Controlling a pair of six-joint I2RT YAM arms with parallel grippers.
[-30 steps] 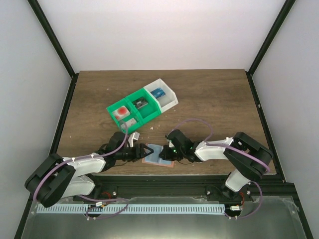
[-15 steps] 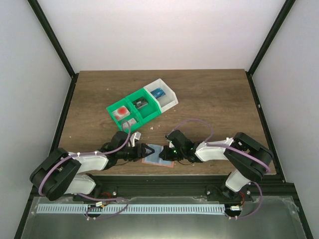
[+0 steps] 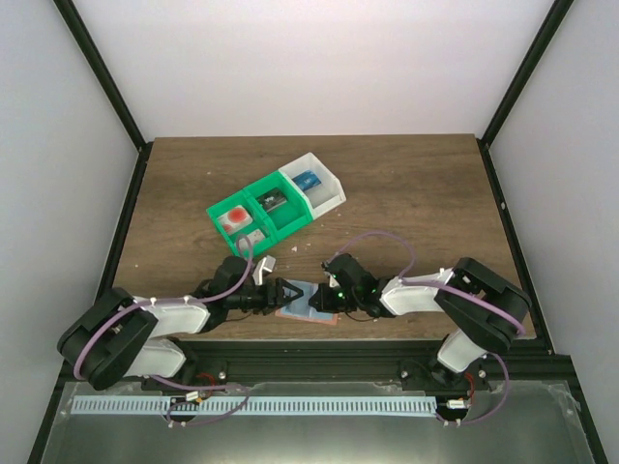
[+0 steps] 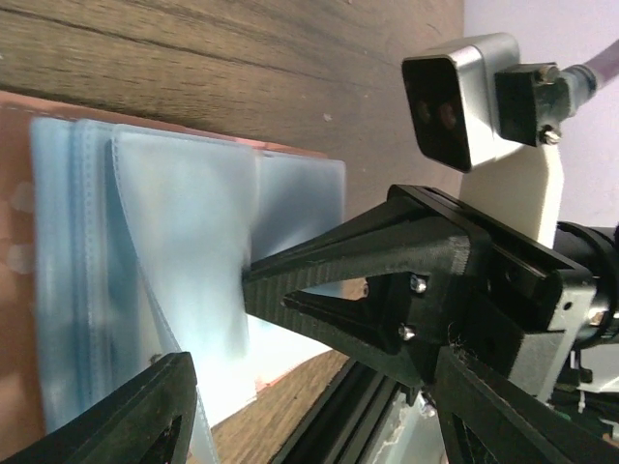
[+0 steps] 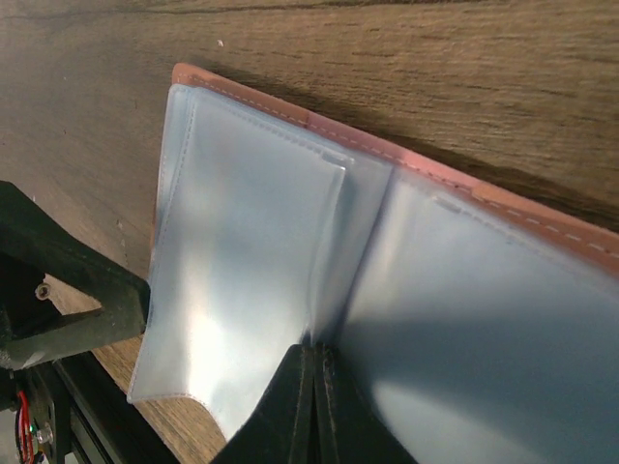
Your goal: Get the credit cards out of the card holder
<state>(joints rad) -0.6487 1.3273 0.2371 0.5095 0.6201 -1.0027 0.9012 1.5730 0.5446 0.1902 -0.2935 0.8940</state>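
The salmon-brown card holder (image 3: 327,322) lies open near the table's front edge, with pale blue plastic sleeves (image 3: 308,302) on its inner face. Its orange-brown rim shows in the right wrist view (image 5: 435,164) and the left wrist view (image 4: 14,242). My right gripper (image 3: 320,303) is shut at the centre fold (image 5: 316,360); it pinches the edge of a pale blue plastic sleeve that stands lifted. My left gripper (image 3: 290,293) is open at the holder's left side. Its fingers (image 4: 135,416) straddle the sleeves and the right gripper's tip, and hold nothing.
A green-and-white divided bin (image 3: 290,215) stands behind the arms, holding two red-and-white packs (image 3: 235,217), a black item (image 3: 273,200) and a blue pack (image 3: 309,180). The black frame rail (image 3: 319,350) runs just in front of the card holder.
My left gripper has slid a little to the right, closer over the card holder's left side. The right gripper and the holder have stayed put.
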